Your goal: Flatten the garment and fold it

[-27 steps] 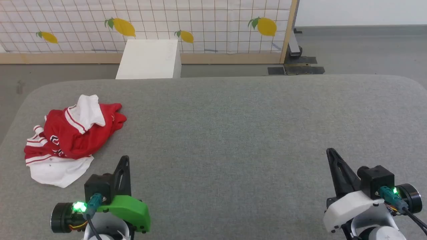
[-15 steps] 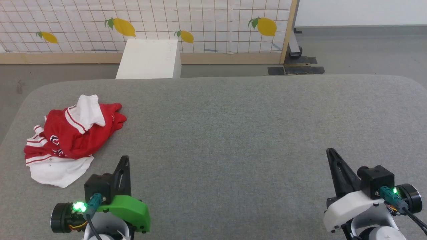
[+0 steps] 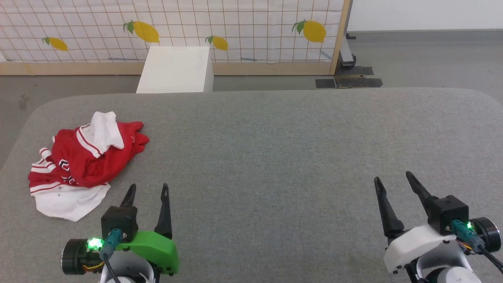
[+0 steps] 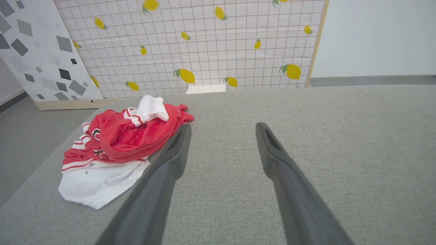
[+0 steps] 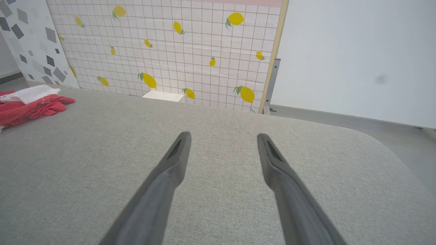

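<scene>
The garment (image 3: 84, 159) lies crumpled in a heap at the left of the grey table (image 3: 275, 149), red with white sleeves, striped bands and dark lettering. In the left wrist view the garment (image 4: 119, 139) sits just left of my left finger. My left gripper (image 3: 148, 189) stands open near the front edge, right of the heap and apart from it, nothing between its fingers. My right gripper (image 3: 393, 177) is open at the front right, far from the cloth. In the right wrist view the garment (image 5: 30, 102) shows at the far left edge.
A white box (image 3: 175, 70) stands on the floor behind the table's far edge. A lemon-patterned grid panel (image 3: 235, 27) in a wooden frame closes the back. Grey floor drops away left of the table's rounded corner (image 3: 35, 114).
Both grippers have opened: each gripper earlier showed closed as a single dark finger, and now both fingers show spread apart. The garment has not moved.
</scene>
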`<state>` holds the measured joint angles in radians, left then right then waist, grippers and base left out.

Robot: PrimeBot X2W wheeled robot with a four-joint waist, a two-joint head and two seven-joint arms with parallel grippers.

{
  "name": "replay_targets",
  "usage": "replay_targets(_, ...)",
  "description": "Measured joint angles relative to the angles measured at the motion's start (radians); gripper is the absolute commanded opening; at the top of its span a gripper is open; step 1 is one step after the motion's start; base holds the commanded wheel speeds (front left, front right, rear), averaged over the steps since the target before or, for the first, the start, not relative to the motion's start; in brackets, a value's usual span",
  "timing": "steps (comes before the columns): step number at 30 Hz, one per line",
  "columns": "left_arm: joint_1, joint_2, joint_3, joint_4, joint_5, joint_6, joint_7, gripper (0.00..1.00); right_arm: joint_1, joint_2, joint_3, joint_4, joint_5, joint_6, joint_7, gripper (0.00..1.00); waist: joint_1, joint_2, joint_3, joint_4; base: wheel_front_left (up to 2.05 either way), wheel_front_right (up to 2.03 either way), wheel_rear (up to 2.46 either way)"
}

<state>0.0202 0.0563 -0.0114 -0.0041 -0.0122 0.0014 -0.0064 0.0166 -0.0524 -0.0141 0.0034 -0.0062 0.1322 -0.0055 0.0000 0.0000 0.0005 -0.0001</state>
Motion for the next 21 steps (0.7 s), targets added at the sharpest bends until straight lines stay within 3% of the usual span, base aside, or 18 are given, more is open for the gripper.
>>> replay_targets(21,0.002,0.0,-0.014,-0.001,-0.009,0.012,-0.041,1.0,0.005,0.0,-0.043,0.005,0.011,0.0,-0.04,1.0,0.0,0.0,0.003,0.039,0.0,0.0,0.0)
